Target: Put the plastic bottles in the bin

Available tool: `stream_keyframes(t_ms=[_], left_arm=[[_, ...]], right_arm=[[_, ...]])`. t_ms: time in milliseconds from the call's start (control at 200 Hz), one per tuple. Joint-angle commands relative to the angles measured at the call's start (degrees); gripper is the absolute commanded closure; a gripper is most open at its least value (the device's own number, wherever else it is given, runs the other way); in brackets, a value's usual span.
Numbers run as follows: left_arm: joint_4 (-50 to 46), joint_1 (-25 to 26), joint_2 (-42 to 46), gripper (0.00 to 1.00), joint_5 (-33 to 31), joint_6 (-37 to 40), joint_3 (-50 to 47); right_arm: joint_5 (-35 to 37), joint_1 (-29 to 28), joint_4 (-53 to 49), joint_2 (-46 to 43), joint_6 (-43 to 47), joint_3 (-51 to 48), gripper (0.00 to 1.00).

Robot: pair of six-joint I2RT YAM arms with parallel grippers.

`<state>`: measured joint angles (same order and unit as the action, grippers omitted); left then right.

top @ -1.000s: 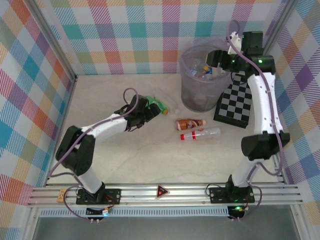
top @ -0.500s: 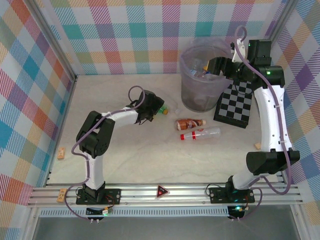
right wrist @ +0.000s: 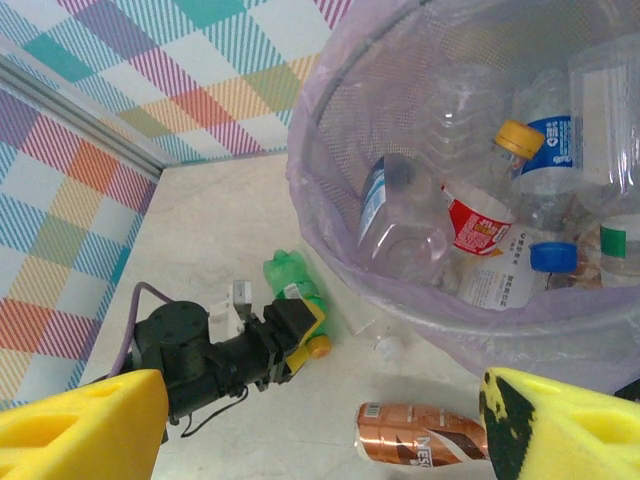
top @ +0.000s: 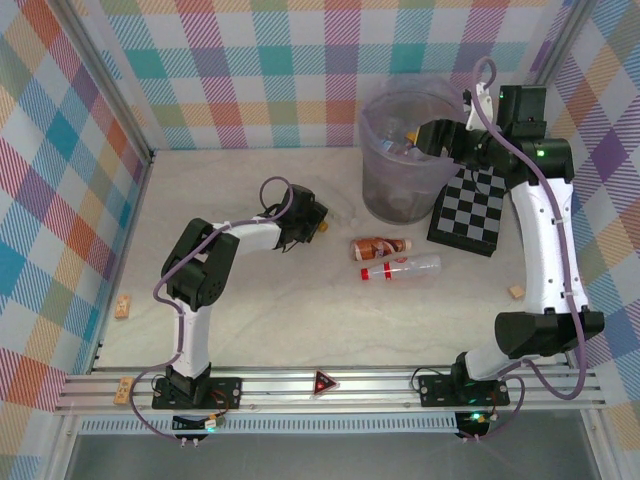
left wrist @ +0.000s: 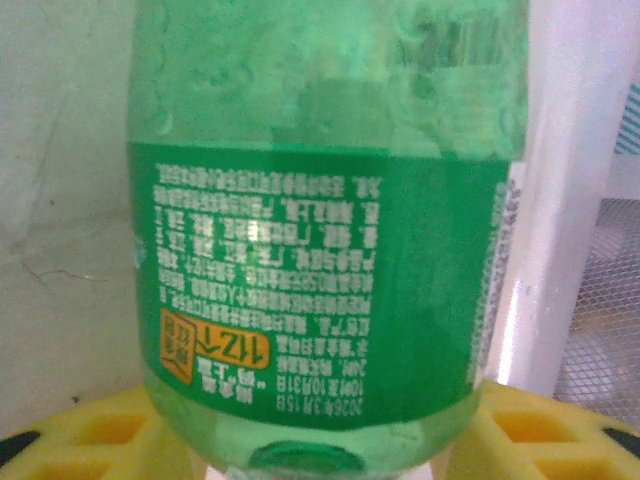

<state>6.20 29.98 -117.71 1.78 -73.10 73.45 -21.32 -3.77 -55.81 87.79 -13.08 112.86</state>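
The green bottle [left wrist: 320, 250] lies between your left gripper's [top: 312, 222] jaws, long axis across their closing line; whether they pinch it, you cannot tell. Your right gripper [right wrist: 320, 400] gapes empty, with the bin [right wrist: 312, 225] just ahead.

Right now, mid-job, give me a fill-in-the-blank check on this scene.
The left gripper straddles a bottle coloured ____.
On the table, beside the brown-labelled bottle, lies a clear bottle with a ____ cap.
The right gripper hangs open by the rim of the ____.
Missing: green, red, bin.
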Motion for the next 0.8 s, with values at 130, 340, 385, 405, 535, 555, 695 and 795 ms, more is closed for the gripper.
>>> stream_keyframes(t_ms=[130, 340, 385, 405, 535, 555, 695, 795], left_arm=[[0.99, 0.41, 0.11, 0.55, -1.36, -0.06, -1.04], [0.68, 0.40, 2.24, 0.65, -1.89, 0.92, -2.43], [0.42, 0.43, 2.92, 0.66, -1.87, 1.48, -2.70], [0.28, 0.43, 3.33, 0.66, -1.88, 1.80, -2.86], [-0.58, 0.48, 7.36, 0.67, -1.72, 7.27, -4.08], [-1.07, 0.49, 8.24, 0.67, -1.70, 8.68, -4.15], [-4.52, 0.41, 14.93, 0.67, 0.78, 19.50, -4.98], [-7.46, 0.43, 19.56, 0.67, 4.79, 26.82, -5.22]], right_arm=[[-0.67, -0.14, -0.66, -1.48, 0.32, -0.82, 0.19], [-1.37, -0.18, -0.84, -2.04, 0.17, -0.60, 0.19], [-1.79, -0.18, -0.89, -2.27, 0.00, -0.61, 0.19], [-1.91, -0.16, -0.96, -2.41, -0.07, -0.59, 0.19], [-4.55, -0.19, -0.51, -3.44, -1.09, -1.49, 0.19], [-5.31, -0.26, -0.37, -3.59, -1.33, -1.66, 0.19], [-10.63, -1.14, 1.09, -3.85, -2.97, -2.99, 0.19], [-11.79, -3.28, 1.19, -3.29, -2.41, -3.11, 0.19]])
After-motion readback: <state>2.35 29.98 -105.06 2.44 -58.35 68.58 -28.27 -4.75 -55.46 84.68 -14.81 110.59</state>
